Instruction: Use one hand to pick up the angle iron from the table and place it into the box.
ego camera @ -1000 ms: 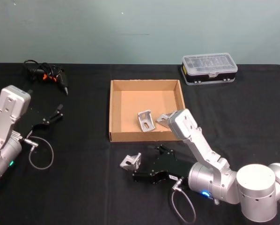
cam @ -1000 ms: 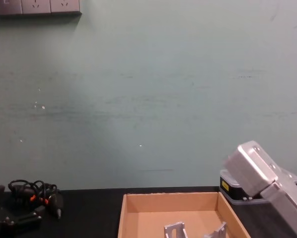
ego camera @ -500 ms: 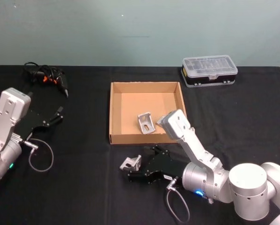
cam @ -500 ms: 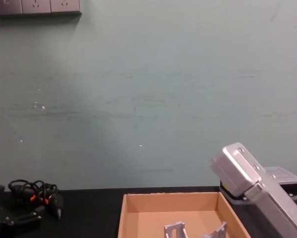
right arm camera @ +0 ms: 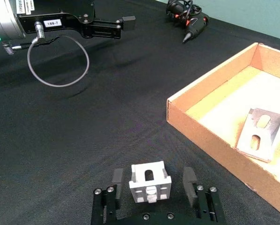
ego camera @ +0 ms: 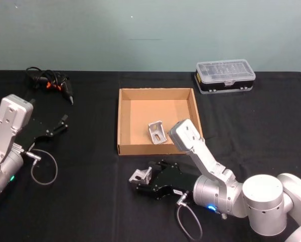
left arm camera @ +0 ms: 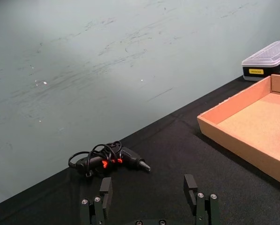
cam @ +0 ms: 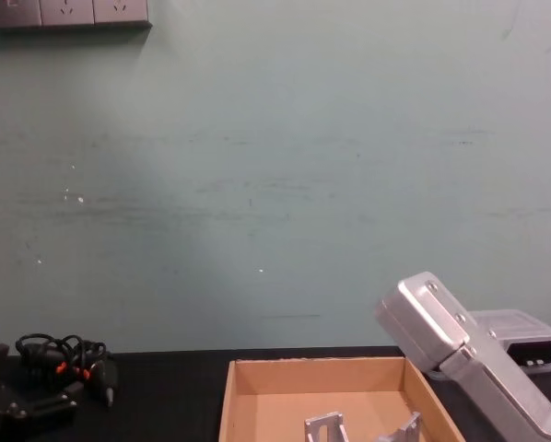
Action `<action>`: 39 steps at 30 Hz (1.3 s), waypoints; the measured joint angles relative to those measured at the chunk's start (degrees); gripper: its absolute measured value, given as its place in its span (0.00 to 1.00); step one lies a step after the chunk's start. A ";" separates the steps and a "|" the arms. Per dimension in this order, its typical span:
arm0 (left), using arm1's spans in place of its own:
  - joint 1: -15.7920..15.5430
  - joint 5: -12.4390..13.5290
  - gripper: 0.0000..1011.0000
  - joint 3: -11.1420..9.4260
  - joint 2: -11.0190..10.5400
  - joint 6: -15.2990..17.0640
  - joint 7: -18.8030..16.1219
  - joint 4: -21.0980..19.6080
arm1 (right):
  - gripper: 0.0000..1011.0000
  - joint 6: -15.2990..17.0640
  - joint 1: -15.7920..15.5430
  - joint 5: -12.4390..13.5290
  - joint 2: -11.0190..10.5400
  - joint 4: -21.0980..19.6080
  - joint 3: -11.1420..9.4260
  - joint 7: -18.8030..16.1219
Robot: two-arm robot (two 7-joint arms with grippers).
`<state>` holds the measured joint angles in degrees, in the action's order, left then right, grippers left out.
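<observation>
Right gripper point(right arm camera: 150, 183) astride angle iron point(right arm camera: 150, 182)

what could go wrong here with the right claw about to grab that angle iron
1. The right claw is open with the angle iron between its fingers, not yet clamped. The bracket sits slightly skewed, so closing may twist it or squeeze it out.
2. The box has a raised near wall between bracket and interior; too low a carry could clip it.
3. Another angle iron already lies inside near that wall, so the new one may land on it.
</observation>
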<state>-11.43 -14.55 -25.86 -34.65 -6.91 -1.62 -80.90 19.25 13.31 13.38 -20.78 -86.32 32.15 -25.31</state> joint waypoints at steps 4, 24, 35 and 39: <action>0.00 0.00 0.99 0.00 0.00 0.00 0.00 0.00 | 0.71 -0.05 0.01 -0.17 0.06 0.01 0.05 -0.07; 0.00 0.00 0.99 0.00 0.00 0.00 0.00 0.00 | 0.45 -0.59 -0.61 0.05 -0.06 -0.88 -0.49 -0.29; 0.00 0.00 0.99 0.00 0.00 0.00 0.00 0.00 | 0.45 -1.80 -3.61 2.09 -2.73 -9.04 -4.58 1.37; 0.00 0.00 0.99 0.00 0.00 0.00 0.00 0.00 | 0.45 -2.27 -4.04 2.78 -3.80 -11.32 -6.49 2.16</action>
<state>-11.43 -14.55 -25.86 -34.65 -6.91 -1.62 -80.90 16.98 9.27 16.15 -24.58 -97.64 25.66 -23.15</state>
